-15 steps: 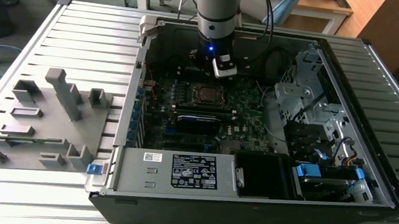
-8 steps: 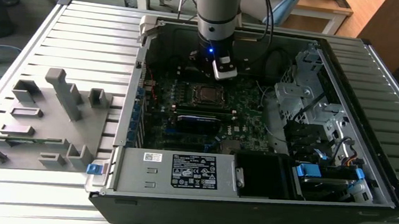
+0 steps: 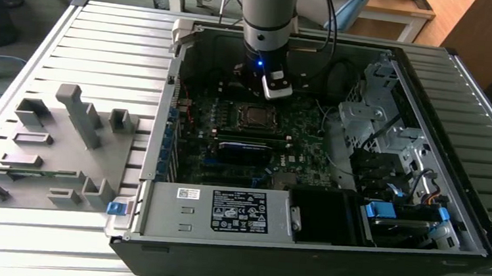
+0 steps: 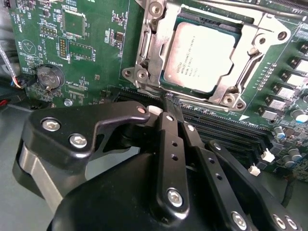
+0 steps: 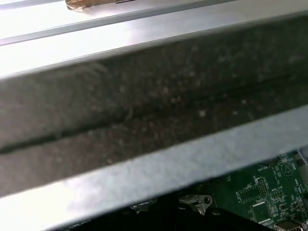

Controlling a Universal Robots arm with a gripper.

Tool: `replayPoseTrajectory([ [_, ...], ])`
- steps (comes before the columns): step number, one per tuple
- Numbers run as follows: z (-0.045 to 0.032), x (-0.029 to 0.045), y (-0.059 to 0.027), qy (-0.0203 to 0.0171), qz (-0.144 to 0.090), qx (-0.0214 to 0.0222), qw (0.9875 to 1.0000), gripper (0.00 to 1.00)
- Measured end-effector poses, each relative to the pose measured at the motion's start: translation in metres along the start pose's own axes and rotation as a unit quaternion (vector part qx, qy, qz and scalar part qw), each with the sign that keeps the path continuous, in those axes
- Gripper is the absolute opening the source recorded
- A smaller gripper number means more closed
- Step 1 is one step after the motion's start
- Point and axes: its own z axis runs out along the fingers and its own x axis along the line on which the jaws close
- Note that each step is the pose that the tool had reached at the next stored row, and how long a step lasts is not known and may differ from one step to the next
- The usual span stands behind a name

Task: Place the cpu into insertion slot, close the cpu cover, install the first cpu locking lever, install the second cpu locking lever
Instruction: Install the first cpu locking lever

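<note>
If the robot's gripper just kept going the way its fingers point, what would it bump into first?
Probably the cpu cover. In the second wrist view the gripper, fingers together, aims at the silvery frame's near edge around the cpu in the insertion slot. Depth is unclear, so it might meet the green board just before it.

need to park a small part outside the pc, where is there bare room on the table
Bare slats lie on the slatted table beyond the grey fixture tray, and along the exterior view's right of the computer case. Inside the case it is crowded around the gripper and cpu.
</note>
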Motion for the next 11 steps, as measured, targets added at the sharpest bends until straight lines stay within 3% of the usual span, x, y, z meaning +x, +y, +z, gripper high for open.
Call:
replayPoseTrajectory([
  [11,0.0029,0.0003,-0.0005,-0.0029,0.000,-0.0010,1.0000,0.10],
])
